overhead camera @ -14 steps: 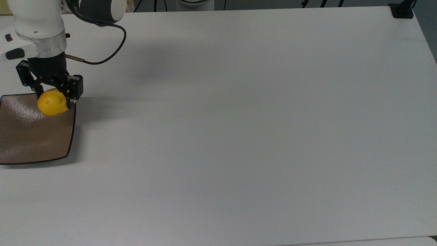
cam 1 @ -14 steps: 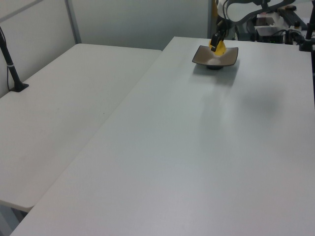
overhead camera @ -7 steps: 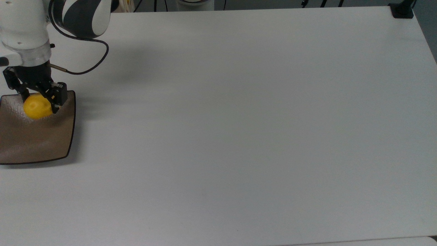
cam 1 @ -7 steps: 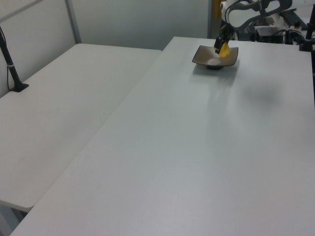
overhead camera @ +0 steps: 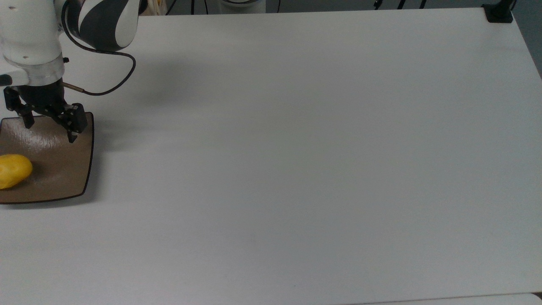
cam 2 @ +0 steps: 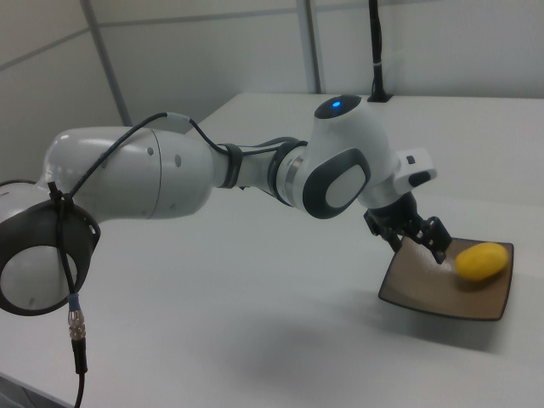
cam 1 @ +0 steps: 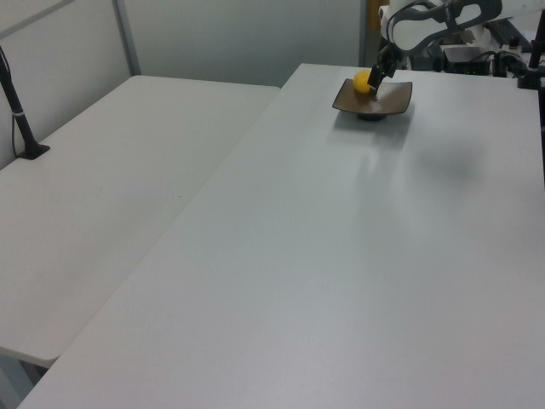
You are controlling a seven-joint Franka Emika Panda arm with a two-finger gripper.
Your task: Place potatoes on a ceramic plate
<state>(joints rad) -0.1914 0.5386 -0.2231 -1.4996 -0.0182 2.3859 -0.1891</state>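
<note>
One potato on one plate, claw empty.
The single yellow potato [overhead camera: 12, 170] lies inside the brown plate [overhead camera: 63, 178], near the top view's left edge. One claw [overhead camera: 50, 130] hangs over the plate's far rim, fingers spread wide, holding nothing. One white table [overhead camera: 296, 169] carries the plate.

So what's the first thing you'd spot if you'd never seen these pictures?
The bright yellow potato, lying on the brown plate at the right view's right side. Next, the big white robot arm stretching across the white table, with its open gripper hanging over the plate's edge, away from the potato.
</note>
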